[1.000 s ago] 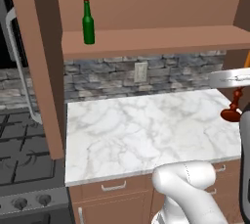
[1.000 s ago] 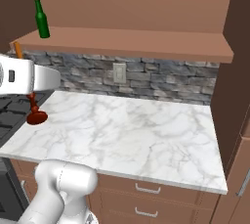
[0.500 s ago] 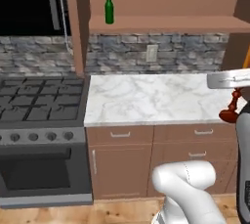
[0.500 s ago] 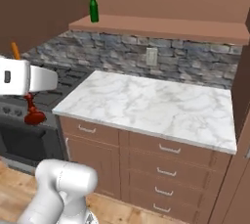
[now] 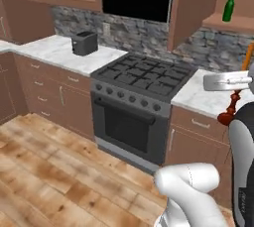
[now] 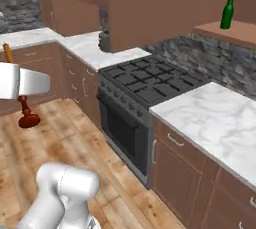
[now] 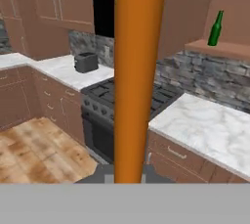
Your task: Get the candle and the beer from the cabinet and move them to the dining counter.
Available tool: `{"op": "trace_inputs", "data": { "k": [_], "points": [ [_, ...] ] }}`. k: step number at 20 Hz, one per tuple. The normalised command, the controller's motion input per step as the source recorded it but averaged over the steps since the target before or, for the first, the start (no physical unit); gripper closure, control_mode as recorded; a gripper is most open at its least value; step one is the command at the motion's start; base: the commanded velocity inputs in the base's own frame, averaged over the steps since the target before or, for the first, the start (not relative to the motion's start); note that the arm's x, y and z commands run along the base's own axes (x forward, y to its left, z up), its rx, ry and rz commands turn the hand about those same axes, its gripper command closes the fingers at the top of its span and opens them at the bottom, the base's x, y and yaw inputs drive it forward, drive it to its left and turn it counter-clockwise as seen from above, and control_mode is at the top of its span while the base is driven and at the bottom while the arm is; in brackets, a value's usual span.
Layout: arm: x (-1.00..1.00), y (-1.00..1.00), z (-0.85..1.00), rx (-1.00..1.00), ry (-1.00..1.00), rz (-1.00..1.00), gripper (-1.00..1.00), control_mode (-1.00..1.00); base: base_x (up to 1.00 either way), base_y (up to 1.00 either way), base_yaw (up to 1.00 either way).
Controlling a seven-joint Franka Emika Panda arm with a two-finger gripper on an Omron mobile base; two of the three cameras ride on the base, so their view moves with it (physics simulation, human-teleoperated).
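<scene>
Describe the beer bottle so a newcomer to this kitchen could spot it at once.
Find the black stove between the marble counters, then look up and to its right to the open wooden cabinet shelf above the stone backsplash. The beer stands upright there, alone: a slim dark green bottle with a long neck and red cap.
</scene>
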Motion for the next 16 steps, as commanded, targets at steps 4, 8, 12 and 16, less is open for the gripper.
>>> {"op": "trace_inputs", "data": {
  "k": [4,8,12,16],
  "points": [
    [0.00,0.00,0.00,0.00,0.00,0.00,1.00,1.00,-0.06,0.00,1.00],
    [0.00,0.00,0.00,0.00,0.00,0.00,1.00,1.00,0.00,0.01,1.00],
    [0.00,0.00,0.00,0.00,0.00,0.00,1.00,1.00,0.00,0.01,0.99],
    [0.00,0.00,0.00,0.00,0.00,0.00,1.00,1.00,0.00,0.01,0.91]
  ]
}}
